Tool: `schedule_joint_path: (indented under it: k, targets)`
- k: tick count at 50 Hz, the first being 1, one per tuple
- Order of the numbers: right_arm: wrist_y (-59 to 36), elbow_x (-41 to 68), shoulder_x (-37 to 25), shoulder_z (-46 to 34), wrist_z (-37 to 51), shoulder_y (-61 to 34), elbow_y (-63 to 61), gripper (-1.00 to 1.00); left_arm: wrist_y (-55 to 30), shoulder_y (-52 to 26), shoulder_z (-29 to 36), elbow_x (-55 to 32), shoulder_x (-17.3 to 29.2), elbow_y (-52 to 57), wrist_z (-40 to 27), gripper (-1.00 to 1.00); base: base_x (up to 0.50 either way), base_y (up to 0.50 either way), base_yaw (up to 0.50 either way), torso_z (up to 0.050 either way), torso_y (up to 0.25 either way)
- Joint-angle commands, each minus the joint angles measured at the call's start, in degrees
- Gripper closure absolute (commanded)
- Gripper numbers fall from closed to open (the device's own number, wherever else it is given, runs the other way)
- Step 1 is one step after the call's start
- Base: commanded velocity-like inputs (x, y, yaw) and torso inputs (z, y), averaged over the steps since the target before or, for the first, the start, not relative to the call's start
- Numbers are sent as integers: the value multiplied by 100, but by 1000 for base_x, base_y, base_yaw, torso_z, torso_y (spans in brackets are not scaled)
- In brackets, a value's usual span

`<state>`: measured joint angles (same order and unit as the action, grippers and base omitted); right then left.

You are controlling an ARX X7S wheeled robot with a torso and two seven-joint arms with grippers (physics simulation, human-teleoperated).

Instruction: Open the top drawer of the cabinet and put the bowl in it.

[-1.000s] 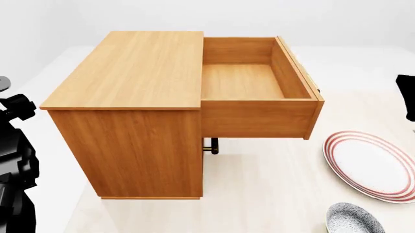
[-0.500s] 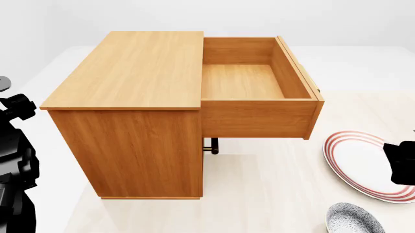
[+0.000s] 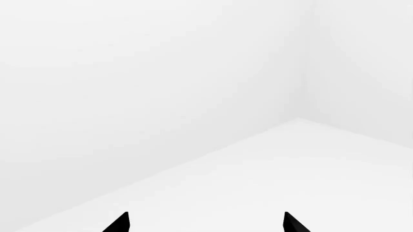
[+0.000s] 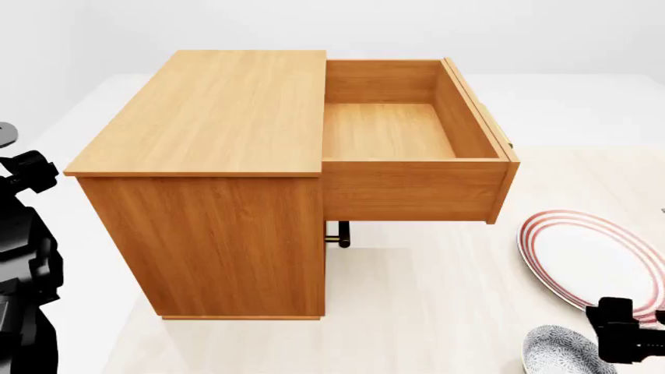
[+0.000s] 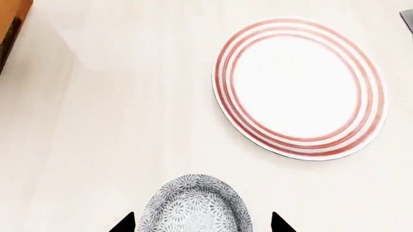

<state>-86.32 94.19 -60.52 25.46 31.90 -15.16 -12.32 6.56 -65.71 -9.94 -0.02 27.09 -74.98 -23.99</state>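
Note:
The cabinet [image 4: 208,156] stands on the table with its top drawer [image 4: 400,132] pulled fully out to the right; its wooden box is empty. The bowl [image 4: 556,352] sits on the table at the front right, below the plate. It also shows in the right wrist view [image 5: 195,205]. My right gripper [image 5: 202,223] is open above the bowl, one fingertip on each side of it, not touching. In the head view the right gripper [image 4: 624,331] hangs just right of the bowl. My left gripper [image 3: 206,223] is open and empty, facing bare white floor and wall.
A flat white plate with red rings [image 4: 597,261] lies right of the drawer, behind the bowl; it also shows in the right wrist view [image 5: 300,87]. A lower drawer's black handle [image 4: 338,234] shows under the open drawer. My left arm [image 4: 21,257] sits left of the cabinet.
My right gripper has come down from beside the drawer, over the plate, to just right of the bowl. The cabinet, drawer, plate, bowl and left arm have not moved.

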Motion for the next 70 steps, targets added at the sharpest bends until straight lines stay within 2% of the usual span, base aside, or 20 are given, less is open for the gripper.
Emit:
schedule_joint_path:
  k: [1, 21, 49, 70]
  targets:
    - [159, -611, -117, -293, -535, 326, 31, -100, 12, 1, -2, 0, -3, 0, 10, -100, 0, 0, 0, 0, 0]
    - [619, -1321, -345, -523, -989, 583, 279, -100, 19, 2, 6, 3, 3, 0, 21, -100, 0, 0, 0, 0, 0]
    - [1532, -2510, 129, -1755, -1651, 436, 844, -100, 30, 6, 27, 3, 4, 0, 14, -100, 0, 0, 0, 0, 0]
    - [2050, -3041, 350, -2200, -2039, 599, 1183, -100, 46, 13, 32, 0, 3, 0, 20, -100, 0, 0, 0, 0, 0]
